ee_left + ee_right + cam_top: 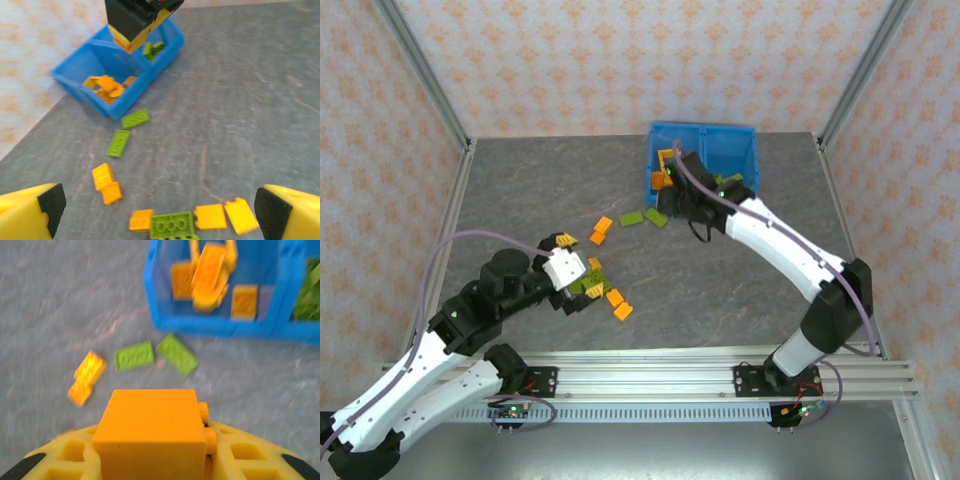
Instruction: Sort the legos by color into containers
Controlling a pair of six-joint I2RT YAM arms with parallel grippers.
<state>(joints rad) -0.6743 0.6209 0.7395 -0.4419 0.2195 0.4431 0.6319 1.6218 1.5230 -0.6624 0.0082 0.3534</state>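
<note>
Currently, an orange brick (152, 432) is being gripped between the fingers of the right gripper (668, 188), which is being held just in front of the bin (705, 135), near its left compartment (165, 295). Orange pieces (210, 275) are being contained in that compartment, and green pieces (307, 295) in the right one. Two green bricks (134, 356) are being left lying on the table (520, 190) just before the bin's front wall, with an orange pair (91, 366) beside them. The left gripper (160, 212) is being held wide open, empty, above a cluster nearer the arms, where a large green brick (172, 226) is being flanked by orange plates (210, 216).
</note>
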